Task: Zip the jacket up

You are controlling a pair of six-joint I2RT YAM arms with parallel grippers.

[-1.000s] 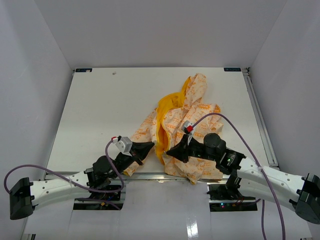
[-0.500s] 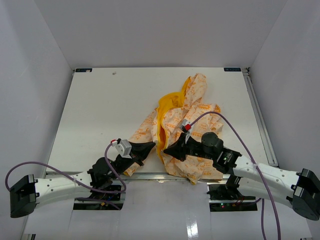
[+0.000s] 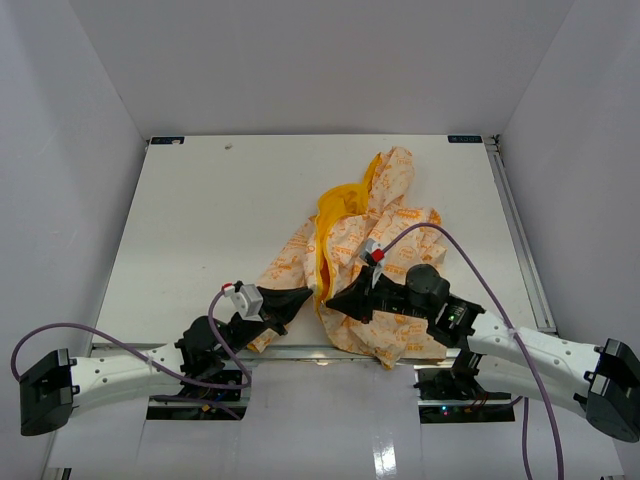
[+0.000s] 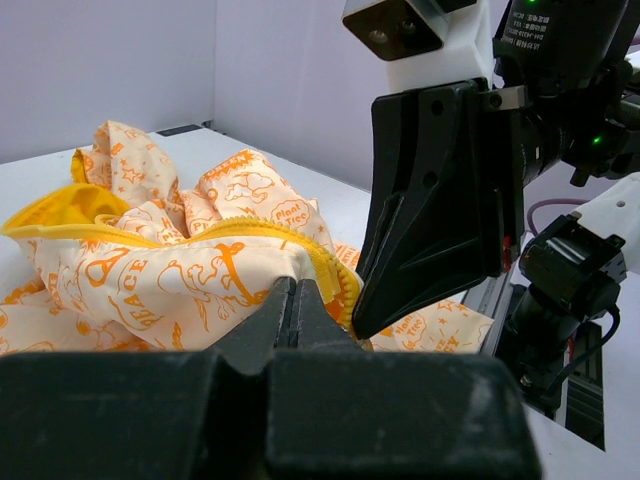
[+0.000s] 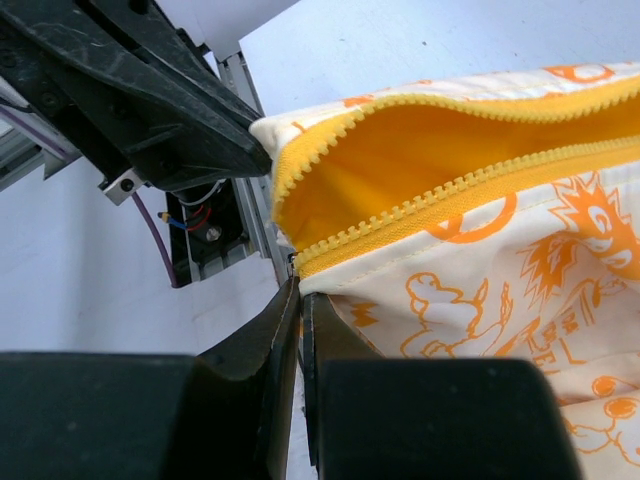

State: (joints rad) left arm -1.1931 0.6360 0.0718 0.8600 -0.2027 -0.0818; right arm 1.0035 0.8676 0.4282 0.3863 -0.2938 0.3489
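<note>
Top external: the jacket (image 3: 385, 235) lies crumpled on the table (image 3: 200, 220), from centre to the 6 o'clock edge, with yellow lining showing. The left gripper (image 3: 303, 294) and right gripper (image 3: 333, 300) meet tip to tip at its 7 o'clock corner.

Left wrist: the left jaws are pressed together on the printed hem, with the right gripper at their 2 o'clock.

Right wrist: the right jaws pinch the bottom of one zipper edge (image 5: 450, 195). The other toothed edge arches apart above it. Judging by that gap, the sides are not yet joined, so all the zipping is left.
</note>
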